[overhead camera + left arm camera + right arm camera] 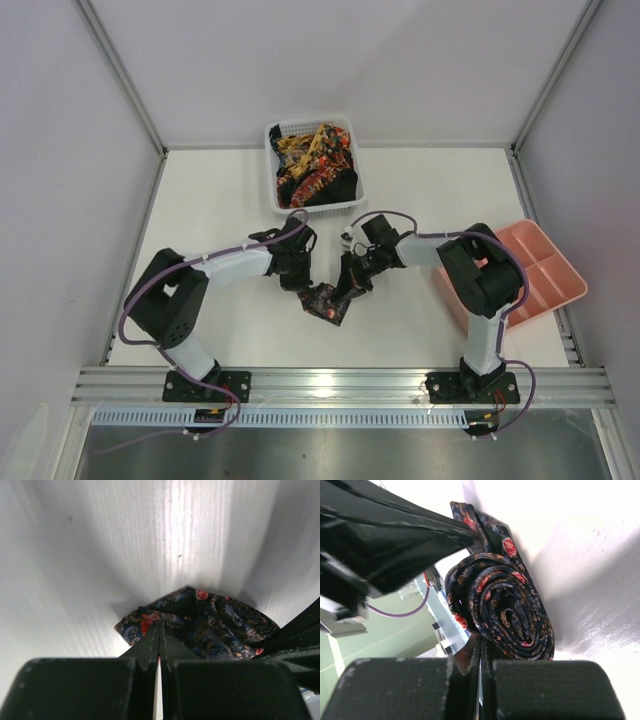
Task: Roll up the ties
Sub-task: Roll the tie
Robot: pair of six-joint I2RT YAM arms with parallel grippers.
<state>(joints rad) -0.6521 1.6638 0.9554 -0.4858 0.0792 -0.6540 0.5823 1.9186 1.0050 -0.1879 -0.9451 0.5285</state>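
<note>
The left fingers [160,629] are pressed together with no gap at their tips. Straight ahead of those tips, and touching them, lies a patterned tie [220,625]: dark blue fabric with red flowers and pale swirls. It is bunched into a low mound on the white surface [220,200], with one pointed corner aimed away from the fingers. It is unclear whether a fold is caught between the tips.

The right fingers [481,645] are closed just as tightly. Just above their tips, and against them, part of the same tie is wound into a tight coil whose spiral end faces the right wrist camera. A flat length of the tie runs on beyond the coil, away from these fingers, to where the left arm's black fingers reach in from the side. Again, it is unclear whether any cloth is pinched between the tips.

From overhead, the two sets of fingers point toward each other with the tie between them. A white mesh basket [272,175] stands well beyond both, heaped with more ties [312,165] in red, orange and yellow patterns. A pink compartment tray [560,285] lies well off to the outer side of the right fingers.
</note>
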